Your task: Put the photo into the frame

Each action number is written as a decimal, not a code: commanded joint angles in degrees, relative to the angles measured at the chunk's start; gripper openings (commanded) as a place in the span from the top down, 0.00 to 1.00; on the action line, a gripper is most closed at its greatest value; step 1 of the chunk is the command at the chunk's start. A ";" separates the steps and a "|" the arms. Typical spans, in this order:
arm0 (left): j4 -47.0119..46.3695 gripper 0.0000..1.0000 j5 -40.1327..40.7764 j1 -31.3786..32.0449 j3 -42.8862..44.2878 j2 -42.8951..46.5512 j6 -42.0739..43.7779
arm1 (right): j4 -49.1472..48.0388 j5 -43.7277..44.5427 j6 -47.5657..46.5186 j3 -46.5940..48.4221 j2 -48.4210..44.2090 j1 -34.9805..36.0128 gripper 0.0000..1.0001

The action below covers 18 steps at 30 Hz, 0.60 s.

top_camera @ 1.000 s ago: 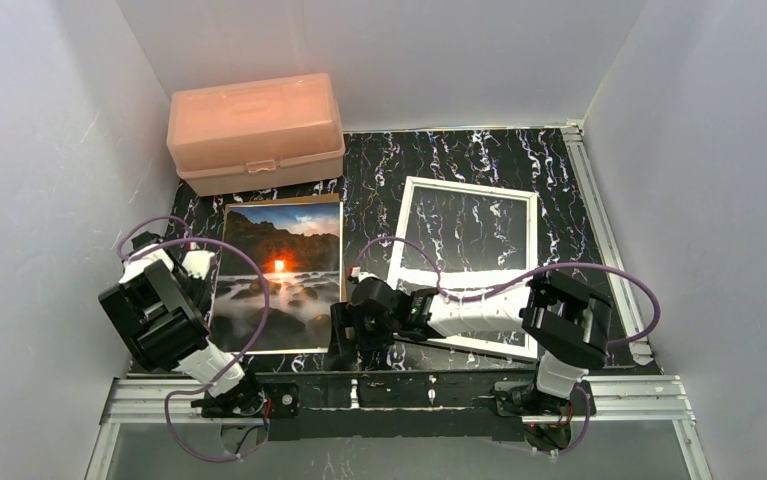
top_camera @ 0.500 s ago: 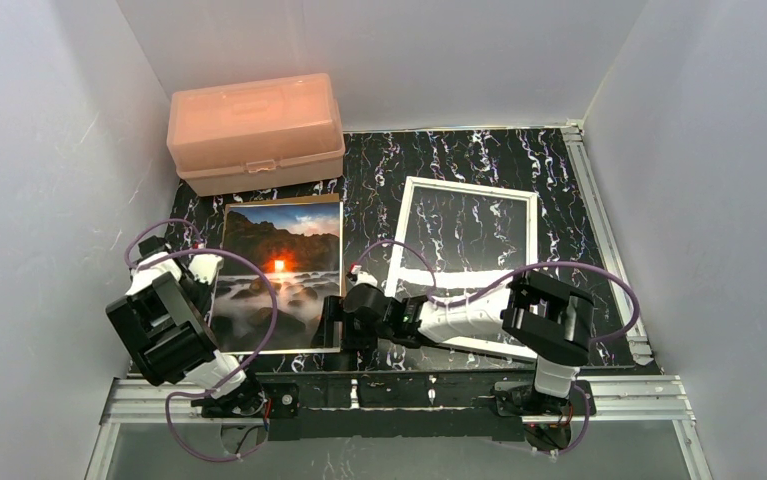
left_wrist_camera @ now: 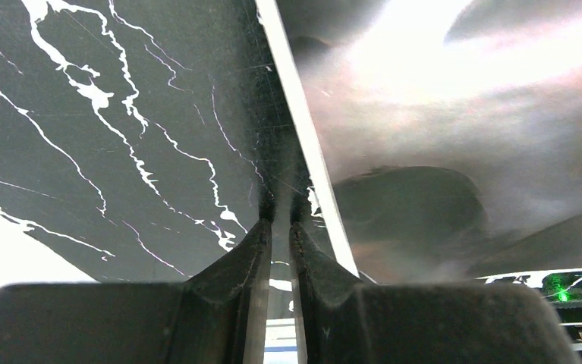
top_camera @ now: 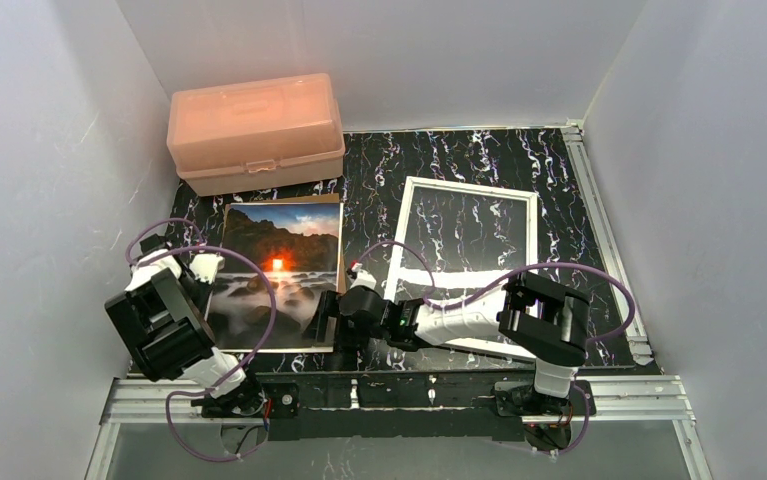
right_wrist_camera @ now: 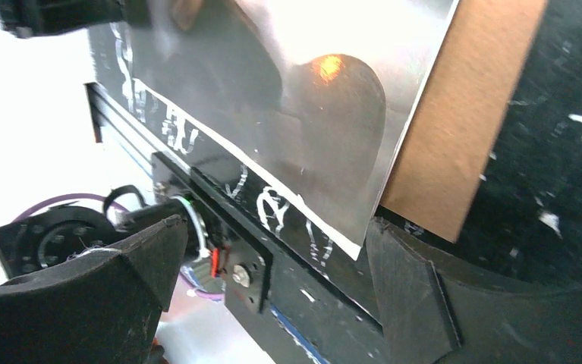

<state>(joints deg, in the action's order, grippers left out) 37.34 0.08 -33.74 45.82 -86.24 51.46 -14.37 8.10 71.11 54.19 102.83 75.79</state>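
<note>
Photo point(top_camera: 274, 270) lies picture side up on the left half of the table point(top_camera: 379, 170). It rests on a brown cardboard backing point(right_wrist_camera: 462, 114) that peeks out along its far and right edges.

I have a gripper at each side of it. My left gripper point(left_wrist_camera: 280, 227) sits low at the photo's left edge. Its fingers are pinched almost together, and through the thin slit between them I see only dark marbled table and a pale strip, so it grasps nothing. The photo's white border runs just beside one finger; I cannot tell whether they touch.

My right gripper point(right_wrist_camera: 276, 227) is at the photo's near right corner, jaws spread wide and holding nothing. In the right wrist view that corner points into the gap, much closer to one finger than the other. The cardboard's corner lies right against that same finger.

The frame point(top_camera: 469, 230) lies flat on the right half of the table, apart from the photo, with the marble showing through its pane. My right arm stretches across its near edge. A salmon-pink box point(top_camera: 256, 130) stands at the back left, just beyond the photo's far edge.
</note>
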 commanded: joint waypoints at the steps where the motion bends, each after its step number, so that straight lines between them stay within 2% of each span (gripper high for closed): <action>1: 0.85 0.87 -8.06 0.57 -3.56 -4.44 0.06 | -11.72 2.95 -0.43 -0.63 -1.05 0.00 0.04; 4: 0.87 0.88 -8.15 0.53 -2.80 -5.63 0.42 | -18.74 1.78 -0.61 -1.75 -0.91 -0.54 0.04; 8: 0.85 0.89 -8.25 0.56 -1.25 -8.25 0.61 | -20.85 -0.02 -0.97 -0.78 0.62 -1.06 0.04; 10: 0.83 0.90 -8.26 0.60 -0.48 -9.68 0.64 | -17.42 -0.19 -0.89 -0.12 0.75 -1.30 0.05; 14: 0.60 0.90 -8.74 0.56 0.50 -11.41 0.90 | -3.10 1.59 -1.47 1.00 -1.56 -1.29 0.05; 18: 0.41 0.91 -8.79 0.62 1.49 -13.40 0.84 | -0.09 -0.96 -0.38 -0.61 -2.24 -1.05 0.05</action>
<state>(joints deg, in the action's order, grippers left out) 42.28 0.45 -33.52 50.94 -93.08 51.83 -20.29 8.21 70.50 53.34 102.80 74.61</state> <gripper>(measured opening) 0.097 0.950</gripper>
